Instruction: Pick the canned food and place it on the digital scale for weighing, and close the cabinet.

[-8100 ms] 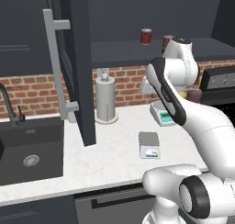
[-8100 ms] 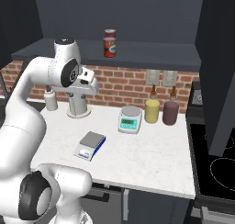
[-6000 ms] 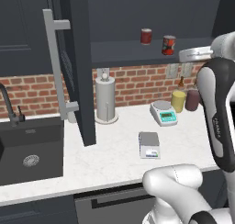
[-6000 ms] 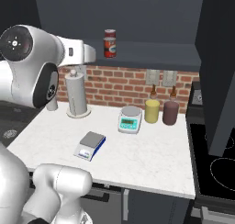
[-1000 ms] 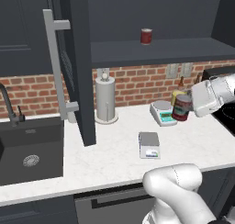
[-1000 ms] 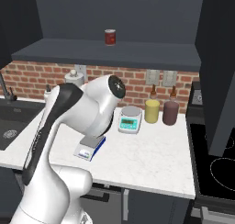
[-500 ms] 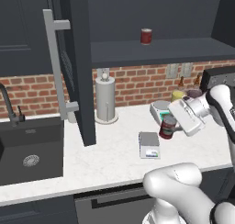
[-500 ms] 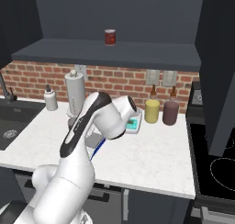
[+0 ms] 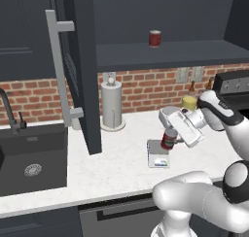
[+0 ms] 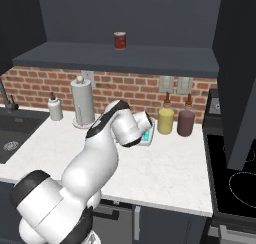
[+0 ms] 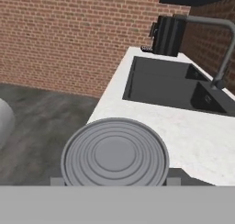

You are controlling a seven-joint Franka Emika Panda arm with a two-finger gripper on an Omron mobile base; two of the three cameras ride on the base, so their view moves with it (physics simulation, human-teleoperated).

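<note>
Tall charcoal cabinet [image 9: 80,61], matte flat panel, door swung open toward the camera with a long light grey bar handle [image 9: 59,71] on its edge. Dark shelf [image 9: 165,54] inside carries one small red can [image 9: 154,38] with pale rims; same can in right base view [image 10: 119,40]. Red brick backsplash [image 9: 141,88] behind, rough coursed texture. White speckled stone counter [image 9: 116,163], smooth, runs to a black recessed sink [image 9: 29,158] with a curved dark faucet [image 9: 7,107]. Black cooktop [image 10: 232,183] at right in right base view. Cylindrical grey paper towel holder [image 9: 111,105] stands upright by the wall. Yellow jar [image 10: 165,120] and dark maroon jar [image 10: 186,123] sit side by side against the brick, near a white round-plate scale [image 10: 147,136] with teal display, mostly hidden behind the arm. Small white soap bottle [image 10: 55,108] left of the towel holder.

The digital scale [image 9: 158,154], flat square grey slab with white front panel, lies on the counter in front of the robot. The canned food [image 9: 169,139], dark red label, dark grey rims, is upright just above the scale's back corner; cannot tell if touching. Hand view shows its ribbed grey metal lid [image 11: 114,153], concentric rings. The gripper [image 9: 174,138] has its jaws clamped on the can's sides.
</note>
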